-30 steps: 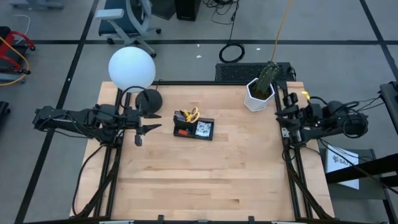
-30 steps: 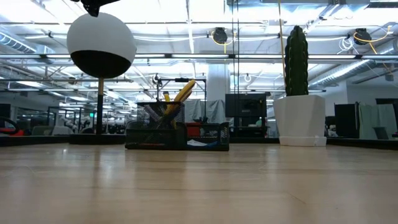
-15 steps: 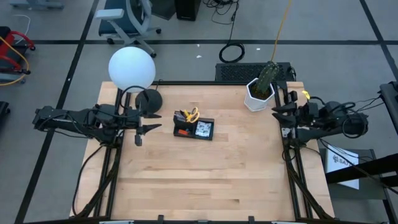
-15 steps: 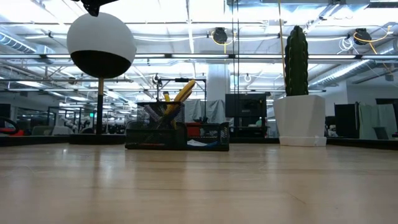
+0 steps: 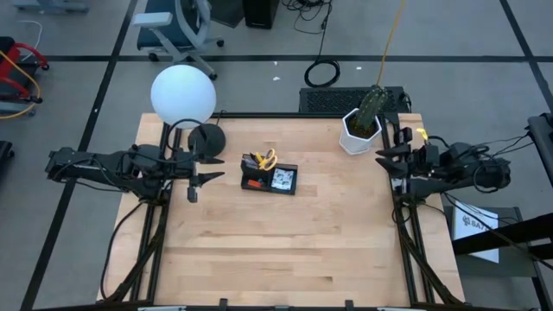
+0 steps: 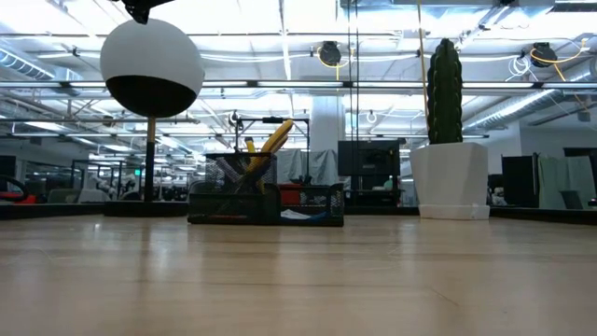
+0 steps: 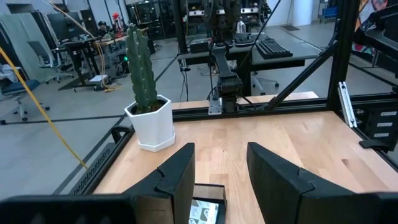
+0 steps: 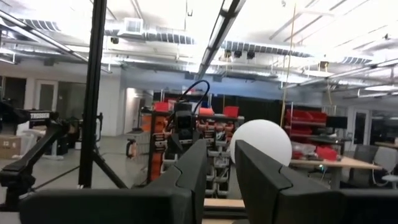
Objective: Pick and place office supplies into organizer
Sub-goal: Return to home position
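The black organizer (image 5: 269, 178) stands on the table left of centre, also in the low view (image 6: 266, 202). Yellow-handled scissors (image 5: 268, 159) and pens stand in its cup section. A blue-and-white pad (image 5: 282, 180) lies in its tray section. My left gripper (image 5: 216, 177) hovers open just left of the organizer, pointing level toward it, with nothing between its fingers (image 7: 180, 168). My right gripper (image 5: 381, 155) hangs nearly shut over the table's right edge near the plant pot, tipped upward and holding nothing (image 8: 221, 152).
A lamp with a white globe (image 5: 183, 95) and round black base (image 5: 206, 138) stands at the far left, close to my left arm. A cactus in a white pot (image 5: 360, 130) stands at the far right. Bare wood (image 5: 285, 250) fills the near half of the table.
My right gripper has rolled and tipped a little at the wrist, staying over the table's right edge. Nothing on the table has moved.
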### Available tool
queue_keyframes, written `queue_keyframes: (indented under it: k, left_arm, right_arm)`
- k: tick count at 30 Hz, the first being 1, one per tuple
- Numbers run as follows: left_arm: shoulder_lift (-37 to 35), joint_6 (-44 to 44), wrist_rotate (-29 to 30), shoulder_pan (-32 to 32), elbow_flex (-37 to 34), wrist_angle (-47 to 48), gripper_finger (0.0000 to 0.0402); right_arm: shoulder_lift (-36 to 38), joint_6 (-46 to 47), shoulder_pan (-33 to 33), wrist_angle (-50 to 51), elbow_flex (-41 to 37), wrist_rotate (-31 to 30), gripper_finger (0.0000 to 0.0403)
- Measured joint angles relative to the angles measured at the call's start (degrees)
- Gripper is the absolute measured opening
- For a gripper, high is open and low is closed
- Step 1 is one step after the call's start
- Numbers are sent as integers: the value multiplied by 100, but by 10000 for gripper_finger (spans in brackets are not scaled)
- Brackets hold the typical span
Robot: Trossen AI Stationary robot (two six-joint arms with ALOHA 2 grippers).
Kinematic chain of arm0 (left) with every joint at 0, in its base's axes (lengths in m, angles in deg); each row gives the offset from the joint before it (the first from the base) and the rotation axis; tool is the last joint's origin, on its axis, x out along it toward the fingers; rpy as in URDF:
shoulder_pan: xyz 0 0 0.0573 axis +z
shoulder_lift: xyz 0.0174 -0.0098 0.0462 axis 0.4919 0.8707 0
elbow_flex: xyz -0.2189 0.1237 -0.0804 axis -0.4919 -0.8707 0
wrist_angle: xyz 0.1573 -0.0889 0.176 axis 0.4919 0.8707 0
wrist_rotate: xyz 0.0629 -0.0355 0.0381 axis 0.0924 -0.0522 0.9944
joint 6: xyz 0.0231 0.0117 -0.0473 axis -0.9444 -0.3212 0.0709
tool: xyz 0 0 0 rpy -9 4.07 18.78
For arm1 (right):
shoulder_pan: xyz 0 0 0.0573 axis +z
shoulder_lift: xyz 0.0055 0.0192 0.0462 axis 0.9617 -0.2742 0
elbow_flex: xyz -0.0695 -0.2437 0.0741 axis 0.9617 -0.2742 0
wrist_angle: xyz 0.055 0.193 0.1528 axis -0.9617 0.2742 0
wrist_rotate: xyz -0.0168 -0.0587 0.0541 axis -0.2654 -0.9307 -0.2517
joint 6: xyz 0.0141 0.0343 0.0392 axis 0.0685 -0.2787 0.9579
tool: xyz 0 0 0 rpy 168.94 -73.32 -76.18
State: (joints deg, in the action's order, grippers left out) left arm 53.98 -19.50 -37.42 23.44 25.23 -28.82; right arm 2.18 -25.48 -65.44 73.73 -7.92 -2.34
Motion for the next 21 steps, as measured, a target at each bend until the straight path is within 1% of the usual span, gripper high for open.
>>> queue_keyframes:
  k: [4,9,13,18,21]
  left_arm:
    - [-1,-11,1,6,-120,-315,152]
    - [-65,-52,3,260,-411,-554,152]
    - [-221,-68,-2,536,-654,-737,152]
    - [-553,-85,-268,682,-916,-1112,152]
    - [-835,-81,-399,680,-1072,-1135,152]
  right_arm:
    - [19,-82,-149,-423,-266,-13,75]
    - [221,111,-487,-155,-267,8,75]
    - [451,230,-627,33,-267,27,75]
    - [627,210,-638,53,-267,605,75]
    - [733,220,-636,97,-267,623,75]
